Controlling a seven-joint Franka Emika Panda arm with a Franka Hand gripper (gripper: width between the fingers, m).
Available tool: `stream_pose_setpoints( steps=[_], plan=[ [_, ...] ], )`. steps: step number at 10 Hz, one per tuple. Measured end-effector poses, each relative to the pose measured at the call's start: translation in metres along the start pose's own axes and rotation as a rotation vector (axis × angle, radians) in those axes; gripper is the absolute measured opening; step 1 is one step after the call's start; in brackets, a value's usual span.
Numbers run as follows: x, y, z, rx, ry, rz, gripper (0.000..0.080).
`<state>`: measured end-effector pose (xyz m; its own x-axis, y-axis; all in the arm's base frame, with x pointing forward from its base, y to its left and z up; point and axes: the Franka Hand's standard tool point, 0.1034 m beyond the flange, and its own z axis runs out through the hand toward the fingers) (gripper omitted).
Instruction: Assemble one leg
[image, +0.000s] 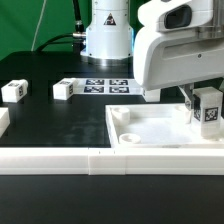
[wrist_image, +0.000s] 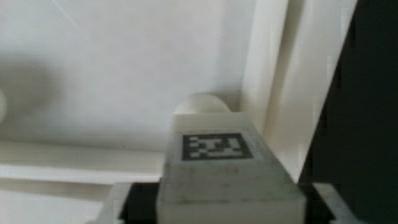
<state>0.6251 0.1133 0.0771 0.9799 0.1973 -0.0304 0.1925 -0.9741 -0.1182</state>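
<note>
My gripper is shut on a leg, a small white block with a black-and-white tag, and holds it upright over the near right corner of the big white tray-like piece. In the wrist view the held leg fills the space between the two fingers, its tag facing the camera. Just beyond its end is a round corner socket of the tray piece. Whether the leg touches the socket is not visible.
Three more legs lie on the black table at the exterior view's left, one far left, one nearer the middle and one cut off at the left edge. The marker board lies behind, before the robot's base. A white rail runs along the front.
</note>
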Motion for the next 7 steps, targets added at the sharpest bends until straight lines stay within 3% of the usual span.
stream_pose_setpoints(
  steps=[3, 7],
  plan=[
    [-0.0004, 0.0001, 0.0004, 0.000, -0.001, 0.020, 0.0294],
    [0.0011, -0.0055, 0.0037, 0.007, 0.032, 0.656, 0.0294]
  ],
)
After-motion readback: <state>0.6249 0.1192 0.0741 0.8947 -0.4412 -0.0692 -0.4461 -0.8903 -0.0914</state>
